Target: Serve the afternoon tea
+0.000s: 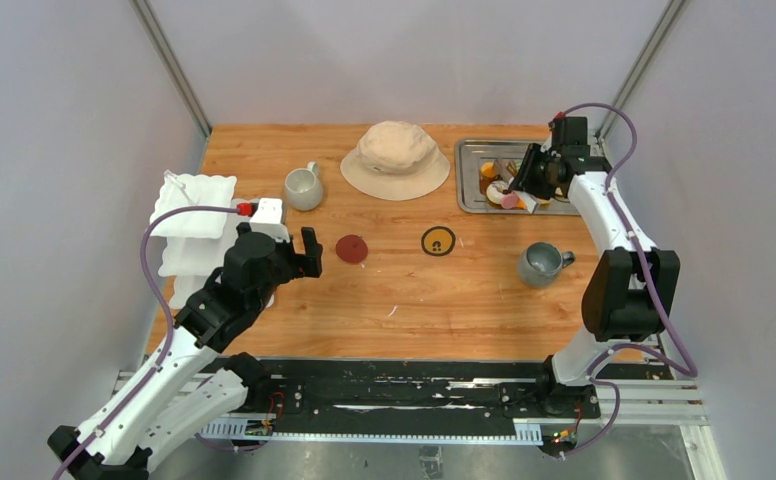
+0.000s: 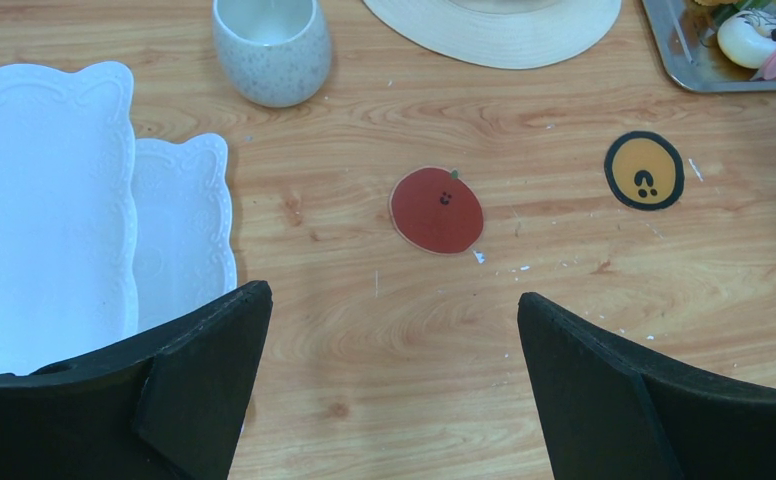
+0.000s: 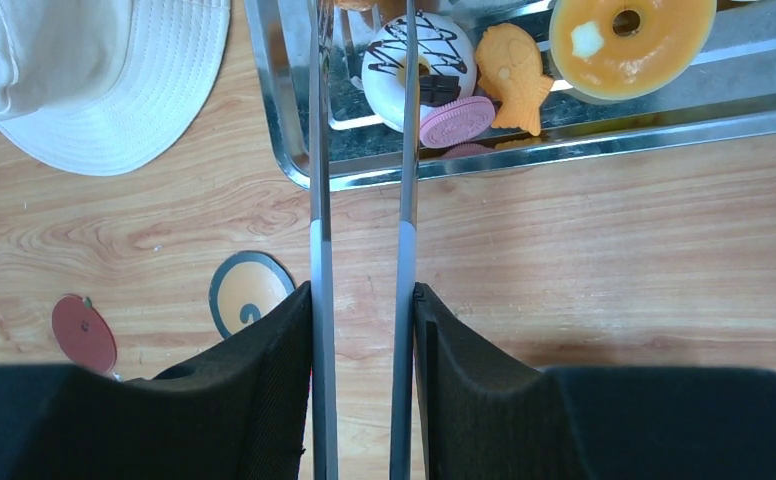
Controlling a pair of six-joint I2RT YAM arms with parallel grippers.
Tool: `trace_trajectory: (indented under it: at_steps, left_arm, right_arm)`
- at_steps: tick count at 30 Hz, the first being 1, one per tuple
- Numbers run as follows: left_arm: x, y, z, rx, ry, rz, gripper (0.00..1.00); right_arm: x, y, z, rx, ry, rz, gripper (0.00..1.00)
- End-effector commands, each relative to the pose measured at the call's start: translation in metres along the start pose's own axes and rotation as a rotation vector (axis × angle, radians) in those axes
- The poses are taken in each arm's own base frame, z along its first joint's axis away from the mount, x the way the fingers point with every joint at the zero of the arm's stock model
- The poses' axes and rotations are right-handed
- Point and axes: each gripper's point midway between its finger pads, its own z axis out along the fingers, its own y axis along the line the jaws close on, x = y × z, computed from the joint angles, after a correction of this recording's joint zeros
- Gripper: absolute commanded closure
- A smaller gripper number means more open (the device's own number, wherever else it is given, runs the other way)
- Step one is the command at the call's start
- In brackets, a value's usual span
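— Steel tongs [image 3: 321,200] run up the middle of the right wrist view. What holds them?

— They are held by the right gripper [image 3: 362,300]. Its black fingers are closed partway, one pad against each blade, pressing the blades nearly parallel. The blades reach over the rim of the metal tray [image 3: 614,140] at the far right of the table [image 1: 394,300].

— What lies at the far end?

— A white chocolate-striped doughnut [image 3: 434,55], its left part crossed by the right blade. Touching it are a pink sandwich biscuit [image 3: 457,120] and an orange fish-shaped pastry [image 3: 512,80]. Farther right is an orange ring doughnut [image 3: 629,35]. The tips are cut off at the top edge, so whether they pinch anything cannot be told.

— Where should the pastries go?

— Judging by the task, to the white tiered stand [image 1: 196,205] at the left edge, well apart from the tray. The white mug [image 1: 302,187] stands near it, the grey mug [image 1: 542,264] stands near the right arm, and a bucket hat [image 1: 396,158] lies between mug and tray.

— And the left gripper [image 1: 304,255]?

— Its fingers are spread fully and hold nothing. It hangs over the table just beside the stand.

— What could fail from here?

— (a) The smooth blades could slide or twist between the pads, since only friction fixes them.
(b) A rounded pastry pinched off-centre could pop out of the tips and fall.
(c) The biscuit and fish, touching the doughnut, could be dragged along with it.
(d) The long tongs, carried low, could clip the hat or a mug.
(e) The left arm beside the stand could crowd the approach.
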Motion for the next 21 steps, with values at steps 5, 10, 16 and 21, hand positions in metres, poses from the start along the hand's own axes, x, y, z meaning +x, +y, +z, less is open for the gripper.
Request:
trace_trajectory:
  at_steps: [5, 10, 16, 21]
  left_arm:
    - [-0.01, 0.001, 0.0, -0.01, -0.034, -0.024, 0.02]
    - [-0.009, 0.001, 0.001, -0.009, -0.031, -0.023, 0.02]
    - [-0.009, -0.001, 0.001, -0.003, -0.03, -0.025, 0.02]
    - [-0.007, 0.001, 0.0, -0.005, -0.029, -0.026, 0.02]
  right_arm:
    - [-0.016, 0.001, -0.01, -0.025, -0.062, 0.024, 0.61]
    - [-0.016, 0.001, -0.022, -0.025, -0.096, 0.024, 0.59]
    - [-0.015, -0.001, -0.022, -0.022, -0.102, 0.026, 0.59]
    - [-0.013, -0.004, -0.013, -0.013, -0.086, 0.029, 0.59]
